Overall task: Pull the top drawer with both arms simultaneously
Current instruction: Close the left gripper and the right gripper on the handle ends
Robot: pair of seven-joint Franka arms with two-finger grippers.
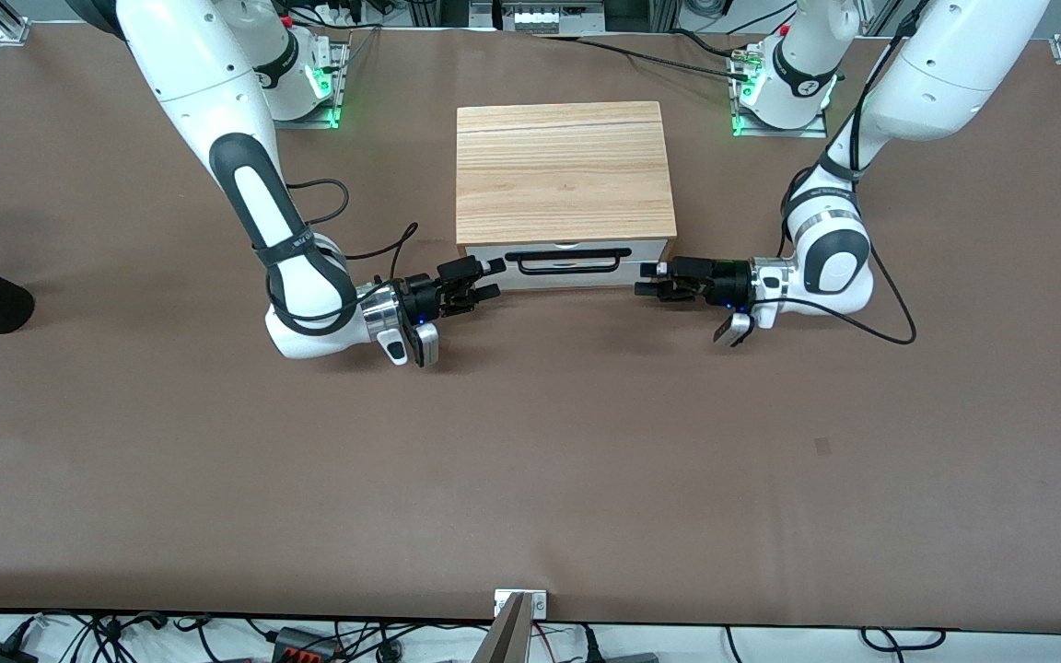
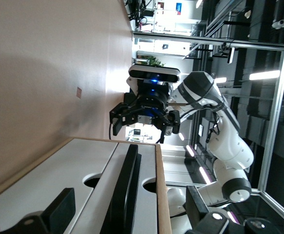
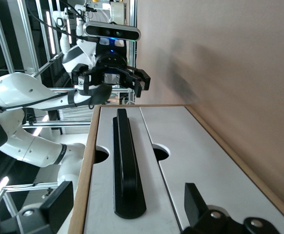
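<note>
Sideways, the top drawer's (image 1: pixel 570 264) handle (image 1: pixel 567 260) spans between open grippers.

A: What's the surface?
B: Brown counter (image 1: pixel 530 460), matte, runs the full frame.

A: What sits directly on it?
B: Light-wood cabinet (image 1: pixel 564 170), middle of the counter, between the two arm bases. Its white front faces the front camera.

A: Anything else?
B: Small dark mark (image 1: pixel 823 447) on the counter, nearer the camera, toward the left arm's end.
</note>
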